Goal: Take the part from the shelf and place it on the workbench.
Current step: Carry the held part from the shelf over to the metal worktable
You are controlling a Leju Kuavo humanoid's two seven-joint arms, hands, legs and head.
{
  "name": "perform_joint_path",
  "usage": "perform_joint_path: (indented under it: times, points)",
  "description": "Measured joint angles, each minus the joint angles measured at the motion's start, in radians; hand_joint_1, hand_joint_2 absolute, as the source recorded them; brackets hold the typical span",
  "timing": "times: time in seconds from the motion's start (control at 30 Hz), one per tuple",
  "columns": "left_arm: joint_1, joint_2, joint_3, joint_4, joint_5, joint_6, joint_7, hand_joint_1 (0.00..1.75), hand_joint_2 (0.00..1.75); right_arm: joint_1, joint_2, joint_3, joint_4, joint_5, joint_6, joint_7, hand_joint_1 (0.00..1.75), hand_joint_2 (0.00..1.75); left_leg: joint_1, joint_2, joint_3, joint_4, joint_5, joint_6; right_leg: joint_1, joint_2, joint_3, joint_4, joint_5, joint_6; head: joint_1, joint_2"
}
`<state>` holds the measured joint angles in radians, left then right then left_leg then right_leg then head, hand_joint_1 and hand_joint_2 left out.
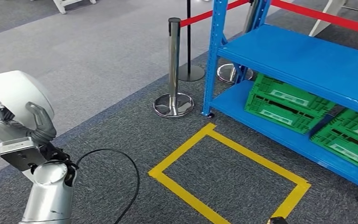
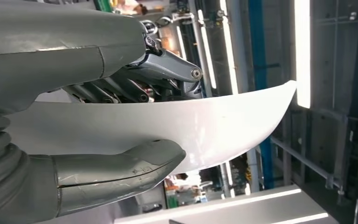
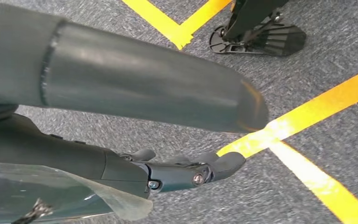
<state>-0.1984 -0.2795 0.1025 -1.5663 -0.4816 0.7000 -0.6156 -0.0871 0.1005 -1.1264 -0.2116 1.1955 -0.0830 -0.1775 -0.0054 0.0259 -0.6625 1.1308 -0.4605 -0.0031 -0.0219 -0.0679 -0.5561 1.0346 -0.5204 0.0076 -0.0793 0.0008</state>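
Shelving (image 1: 303, 60) of blue metal is standing at the head view's upper right, and everything else is sitting relative to it: green ribbed plastic crates (image 1: 289, 105) are resting on its lowest level, a yellow tape rectangle (image 1: 228, 172) is lying on the grey carpet just in front of it, and chrome stanchions (image 1: 174, 70) carrying red rope are standing beside its near upright. Well away from the shelving, at the lower left, the left hand (image 1: 37, 126) is gripping the part (image 1: 16, 91), a smooth white curved shell. The left wrist view is adding the grip itself: the thick grey thumb (image 2: 121, 170) is pressing one face of the glossy shell (image 2: 214, 126) while dark fingers (image 2: 168, 70) are bearing on the other. The right wrist view is showing the right hand (image 3: 186, 170) hanging over tape-marked carpet, fingers lying extended and apart, holding nothing.
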Motion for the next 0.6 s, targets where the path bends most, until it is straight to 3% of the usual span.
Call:
perform_joint_path:
  times: [0.07,0.13,0.17,0.23,0.3,0.37,0.4,0.43,0.5,0.53,0.6]
  points:
    - [0.001,-0.001,0.000,0.000,0.000,0.000,-0.001,1.75,1.75,0.000,0.002,0.000,0.000,0.002,0.000,0.008,0.00,0.00,-0.012,0.030,0.042,-0.085,0.018,0.012,0.004,-0.018,0.003,-0.001,-0.004,0.007,0.001,0.000]
    - [0.006,-0.001,0.001,-0.002,0.001,0.000,-0.002,1.75,1.75,0.000,0.004,0.000,0.000,0.005,0.001,0.024,0.00,0.00,-0.016,0.022,0.043,-0.098,0.015,0.019,0.006,-0.036,0.008,-0.007,-0.006,0.016,0.001,0.000]
    - [0.011,-0.001,0.002,-0.004,0.003,0.000,-0.003,1.75,1.75,-0.001,0.004,0.000,0.000,0.007,0.001,0.034,0.00,0.00,-0.014,0.013,0.045,-0.104,0.018,0.023,0.006,-0.034,0.010,-0.008,-0.010,0.021,0.002,0.000]
    - [0.017,-0.003,0.002,-0.011,0.008,0.000,-0.008,1.75,1.75,0.000,0.006,0.000,0.000,0.010,0.004,0.050,0.00,0.00,-0.007,-0.005,0.052,-0.117,0.024,0.034,0.004,0.005,-0.006,0.029,-0.039,0.028,0.006,0.000]
    - [0.021,-0.007,0.002,-0.014,0.012,0.000,-0.012,1.75,1.75,0.004,0.007,0.001,0.000,0.011,0.007,0.058,0.00,0.00,-0.004,-0.023,0.054,-0.121,0.026,0.041,0.002,0.053,-0.064,0.145,-0.094,0.030,0.012,0.000]
    - [0.030,-0.009,0.002,-0.015,0.017,0.000,-0.016,1.75,1.75,0.010,0.008,0.001,0.001,0.012,0.010,0.066,0.00,0.00,-0.006,-0.045,0.054,-0.120,0.026,0.043,0.002,0.064,-0.126,0.254,-0.124,0.031,0.014,0.000]
    - [0.034,-0.009,0.002,-0.015,0.019,0.000,-0.017,1.75,1.75,0.012,0.008,0.001,0.001,0.012,0.010,0.069,0.00,0.00,-0.006,-0.058,0.055,-0.119,0.025,0.043,0.002,0.065,-0.136,0.262,-0.111,0.032,0.014,0.000]
    - [0.037,-0.009,0.002,-0.016,0.021,0.000,-0.018,1.75,1.75,0.013,0.008,0.001,0.001,0.012,0.010,0.071,0.00,0.00,-0.005,-0.072,0.055,-0.116,0.024,0.042,0.002,0.067,-0.128,0.230,-0.080,0.032,0.014,0.000]
    - [0.040,-0.009,0.002,-0.016,0.023,0.000,-0.021,1.75,1.75,0.014,0.008,0.001,0.001,0.012,0.010,0.073,0.00,0.00,-0.002,-0.097,0.054,-0.109,0.021,0.036,-0.003,0.092,-0.075,0.103,-0.009,0.033,0.014,0.000]
    - [0.040,-0.009,0.002,-0.017,0.024,0.000,-0.022,1.75,1.75,0.013,0.009,0.001,0.001,0.012,0.010,0.073,0.00,0.00,-0.002,-0.107,0.050,-0.102,0.018,0.031,-0.007,0.113,-0.049,0.048,0.010,0.033,0.013,0.000]
    - [0.041,-0.008,0.002,-0.019,0.023,0.000,-0.024,1.75,1.75,0.012,0.010,0.002,0.001,0.012,0.010,0.073,0.00,0.00,-0.001,-0.126,0.042,-0.095,0.018,0.020,-0.008,0.139,-0.026,0.009,0.010,0.028,0.012,0.000]
